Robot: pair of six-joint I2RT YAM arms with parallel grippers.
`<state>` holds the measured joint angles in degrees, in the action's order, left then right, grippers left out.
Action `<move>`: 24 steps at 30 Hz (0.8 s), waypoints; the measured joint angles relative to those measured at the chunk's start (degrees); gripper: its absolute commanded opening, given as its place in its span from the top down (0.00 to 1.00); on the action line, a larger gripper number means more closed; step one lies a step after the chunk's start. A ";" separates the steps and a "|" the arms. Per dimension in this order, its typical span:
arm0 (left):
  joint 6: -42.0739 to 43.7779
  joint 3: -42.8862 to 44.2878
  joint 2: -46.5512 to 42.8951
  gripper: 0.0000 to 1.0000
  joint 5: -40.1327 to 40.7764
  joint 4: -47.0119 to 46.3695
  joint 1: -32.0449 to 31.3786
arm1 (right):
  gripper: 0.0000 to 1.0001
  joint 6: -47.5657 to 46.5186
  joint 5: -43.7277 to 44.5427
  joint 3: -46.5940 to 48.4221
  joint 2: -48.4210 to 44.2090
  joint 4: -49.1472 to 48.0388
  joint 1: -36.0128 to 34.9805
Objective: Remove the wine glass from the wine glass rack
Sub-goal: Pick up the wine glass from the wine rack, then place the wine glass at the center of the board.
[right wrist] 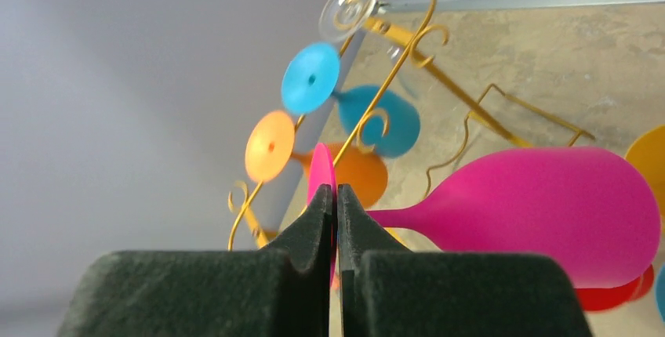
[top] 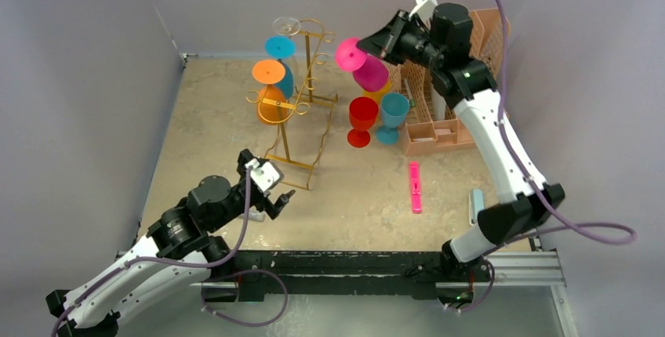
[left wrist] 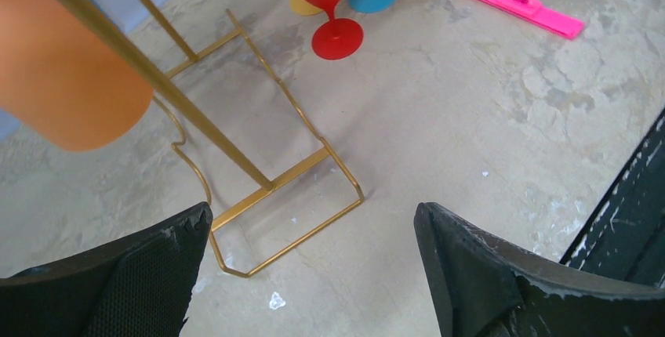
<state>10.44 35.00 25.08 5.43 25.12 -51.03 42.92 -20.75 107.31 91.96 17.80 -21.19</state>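
The pink wine glass (top: 370, 74) hangs in the air, tilted, just right of the gold wire wine glass rack (top: 302, 102) and free of its hooks. My right gripper (top: 368, 45) is shut on its foot disc; in the right wrist view the fingers (right wrist: 335, 192) pinch the thin pink disc, and the bowl (right wrist: 541, 211) stretches to the right. An orange glass (top: 270, 102), a blue glass (top: 281, 48) and a clear glass (top: 287, 25) still hang on the rack. My left gripper (top: 281, 200) stands open and empty well above the table in front of the rack.
A red glass (top: 362, 117) and a teal glass (top: 392, 114) stand on the table below the pink one. A peach perforated organiser (top: 455, 86) sits at the back right. A flat pink object (top: 415, 188) and a pale blue item (top: 475, 204) lie nearer the right arm.
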 measured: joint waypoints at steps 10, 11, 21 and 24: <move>-17.14 4.50 0.57 0.00 5.31 3.08 0.00 | 1.00 -8.33 -11.13 -20.48 -23.69 -1.55 -0.02; -19.61 5.40 0.57 0.00 5.20 3.34 0.00 | 1.00 -8.87 -12.46 -22.60 -25.81 -1.42 0.00; -30.29 10.75 1.09 0.00 1.66 3.17 0.00 | 1.00 -9.90 -21.44 -36.11 -33.86 -0.87 -0.59; -31.50 11.32 1.38 0.00 0.50 3.26 0.00 | 1.00 -9.68 -22.38 -38.71 -35.60 -0.57 -1.01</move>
<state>-21.06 46.33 26.46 5.93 28.38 -51.03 33.23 -43.13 68.60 56.36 17.23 -22.20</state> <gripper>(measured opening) 0.997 0.011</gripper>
